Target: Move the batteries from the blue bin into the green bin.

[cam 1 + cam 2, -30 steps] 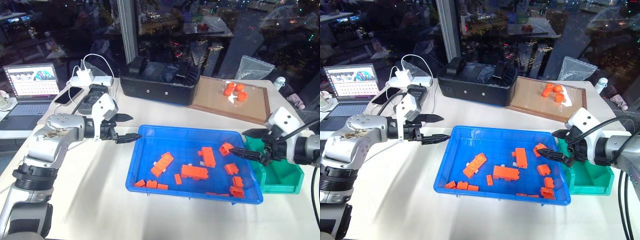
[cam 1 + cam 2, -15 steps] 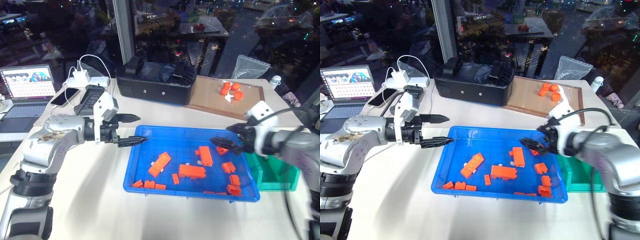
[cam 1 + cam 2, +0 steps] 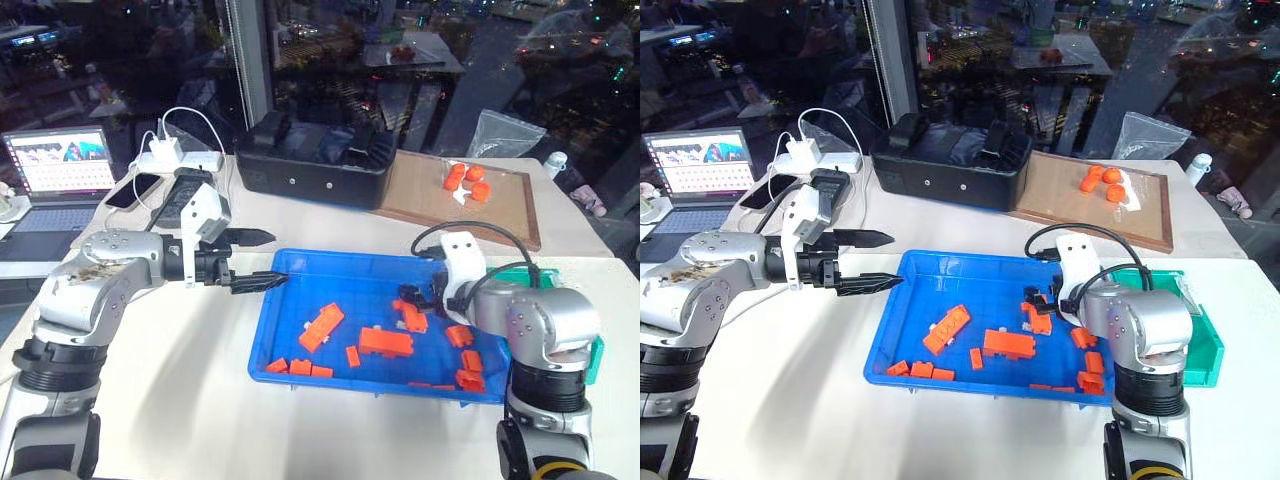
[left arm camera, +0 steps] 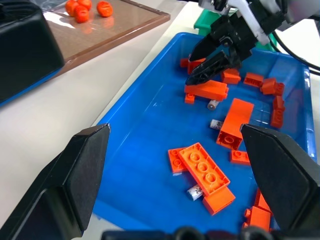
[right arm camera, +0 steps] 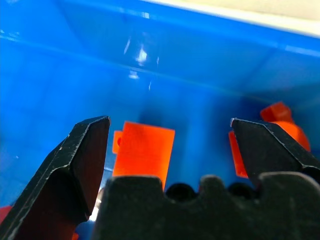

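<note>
Head views: blue bin [image 3: 290, 262] on the tabletop [image 3: 200, 400] holds orange blocks [image 3: 322, 328]; green bin [image 3: 1200, 345] touches its right side, handy for short carries.
Right gripper [image 3: 418, 296]: dipped into the blue bin's right half, jaws wide, empty, likely hunting a battery.
Left gripper [image 3: 262, 262]: jaws wide at the bin's left rim, waiting.
Left wrist view: batteries [image 4: 213, 104] lie among blocks mid-bin, one just below the right gripper's tips.
Right wrist view: wide jaws frame an orange block [image 5: 145, 154] on the bin floor.

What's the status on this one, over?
Both pincers open, empty. Right pincer low inside blue bin; left pincer at its rim. Batteries among orange blocks, crowding them.
</note>
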